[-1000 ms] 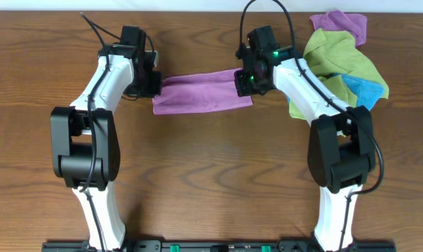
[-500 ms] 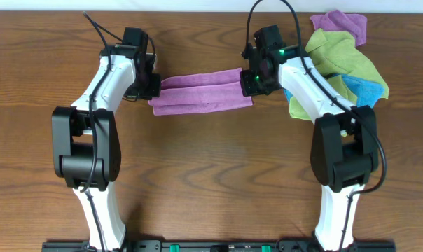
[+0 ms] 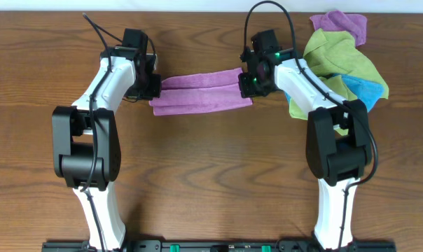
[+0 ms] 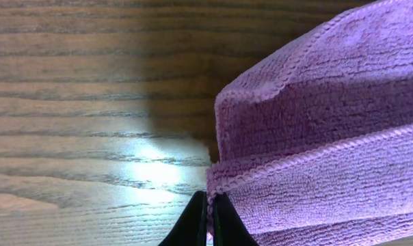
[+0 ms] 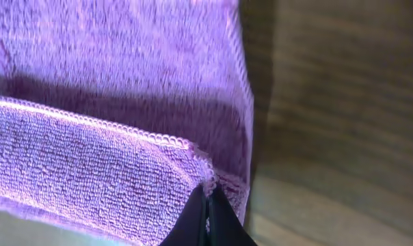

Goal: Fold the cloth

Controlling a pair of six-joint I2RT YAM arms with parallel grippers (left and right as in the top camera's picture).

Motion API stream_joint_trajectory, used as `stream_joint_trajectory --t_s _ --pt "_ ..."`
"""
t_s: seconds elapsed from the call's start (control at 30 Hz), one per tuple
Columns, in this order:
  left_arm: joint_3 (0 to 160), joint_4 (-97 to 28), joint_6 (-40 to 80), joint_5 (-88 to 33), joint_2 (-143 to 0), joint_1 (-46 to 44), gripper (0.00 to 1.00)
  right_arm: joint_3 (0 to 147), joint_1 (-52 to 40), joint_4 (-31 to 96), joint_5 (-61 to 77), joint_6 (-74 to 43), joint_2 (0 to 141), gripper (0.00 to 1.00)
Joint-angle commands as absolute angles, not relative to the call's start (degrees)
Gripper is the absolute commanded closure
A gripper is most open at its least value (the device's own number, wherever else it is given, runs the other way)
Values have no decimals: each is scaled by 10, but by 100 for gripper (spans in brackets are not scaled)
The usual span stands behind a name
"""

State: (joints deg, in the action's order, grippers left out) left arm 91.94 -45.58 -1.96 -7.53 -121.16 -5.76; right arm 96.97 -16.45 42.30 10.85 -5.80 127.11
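Clearly we hold a light, limp cloth (image 3: 201, 93), stretched as a doubled strip across the counter (image 3: 211, 175). Our left claw (image 3: 150, 89) and right claw (image 3: 248, 84) pinch tight on its 2 end hems. We judge hemmed corners the surest hold, since microfibre sags.

Both arms reach toward the far edge of the table (image 3: 211, 182), elbows bent, wrists turned inward facing each other. The left gripper (image 3: 153, 89) and right gripper (image 3: 246, 84) each pinch the cloth (image 3: 201, 94), jaws closed tight.
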Motion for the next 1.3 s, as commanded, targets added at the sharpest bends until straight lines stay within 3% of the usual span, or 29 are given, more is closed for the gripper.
stream_joint_trajectory --t_s 0.0,0.17,0.63,1.0,1.27 --pt "916 -449 -27 -71 -1206 -52 94 968 -150 398 90 -53 1271 98" --pt "916 -406 -9 -71 -1206 -52 94 968 -150 337 90 -64 1271 98" --pt "916 -116 32 -71 -1206 -52 94 968 -149 74 90 -120 1271 98" --pt "916 -321 32 -71 -1206 -52 94 968 -152 225 157 -120 1271 98" --pt "916 -367 25 -71 -1206 -46 94 968 -140 268 185 -119 1253 98"
